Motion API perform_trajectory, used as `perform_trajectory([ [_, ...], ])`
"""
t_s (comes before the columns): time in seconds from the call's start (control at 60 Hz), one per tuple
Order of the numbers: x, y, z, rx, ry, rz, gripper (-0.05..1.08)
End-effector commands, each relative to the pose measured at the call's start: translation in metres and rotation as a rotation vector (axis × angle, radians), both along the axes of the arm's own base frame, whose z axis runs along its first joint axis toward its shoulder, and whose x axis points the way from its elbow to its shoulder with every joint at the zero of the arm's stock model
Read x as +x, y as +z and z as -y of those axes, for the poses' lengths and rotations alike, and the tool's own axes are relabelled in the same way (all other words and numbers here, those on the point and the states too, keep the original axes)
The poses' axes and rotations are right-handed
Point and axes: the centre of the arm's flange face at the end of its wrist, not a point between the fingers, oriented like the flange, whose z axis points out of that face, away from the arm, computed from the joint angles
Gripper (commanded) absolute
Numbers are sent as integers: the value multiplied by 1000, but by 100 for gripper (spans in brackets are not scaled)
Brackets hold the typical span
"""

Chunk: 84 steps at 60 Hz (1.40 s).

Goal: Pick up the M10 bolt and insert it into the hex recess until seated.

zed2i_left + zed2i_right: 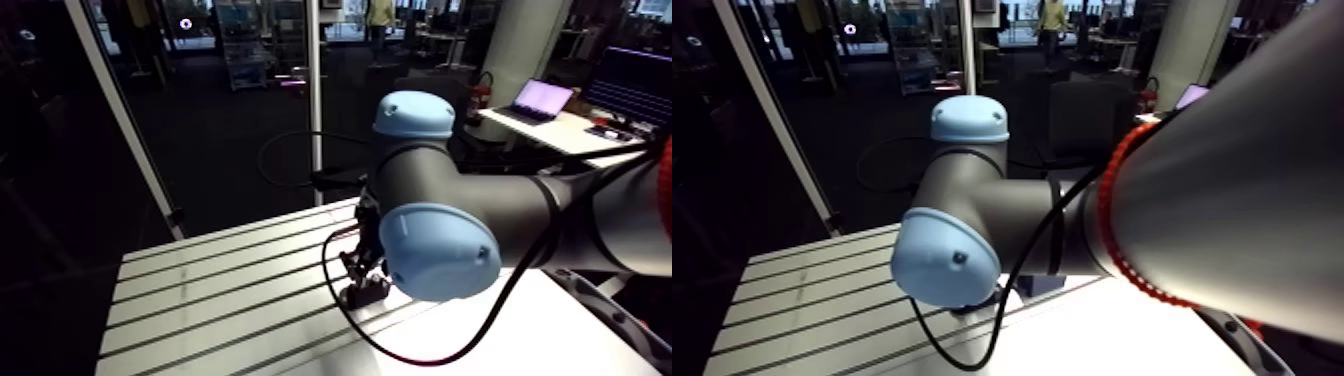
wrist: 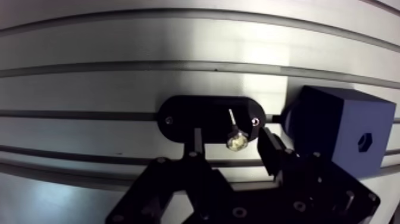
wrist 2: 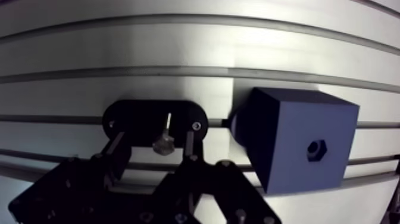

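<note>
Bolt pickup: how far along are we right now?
Done: the gripper is lined up at the black holder, its open fingers either side of the bolt. In hand: the grasp itself; the fingers are not yet closed and the bolt stands in the holder. Left: grip, lift, carry to the blue block beside the holder and seat the bolt in its hex recess, which looks empty.

- M10 bolt (image 2: 236,138): silvery, hex head nearest the wrist camera, shank slanting away, on the black oval holder (image 2: 184,119)
- Hex recess (image 3: 316,149): empty, in a dark blue block (image 3: 280,131) just beside that holder
</note>
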Motion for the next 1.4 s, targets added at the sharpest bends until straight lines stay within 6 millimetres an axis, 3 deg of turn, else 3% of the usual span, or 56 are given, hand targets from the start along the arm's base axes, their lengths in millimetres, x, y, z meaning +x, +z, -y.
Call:
perform_trajectory([
  [0.017, -2, 3, -2, 11, 1, -5, 43],
  [0.383, -2, 2, -2, 10, 1, -4, 45],
  [1.4, 0, 0, -3, 9, -5, 3, 63],
])
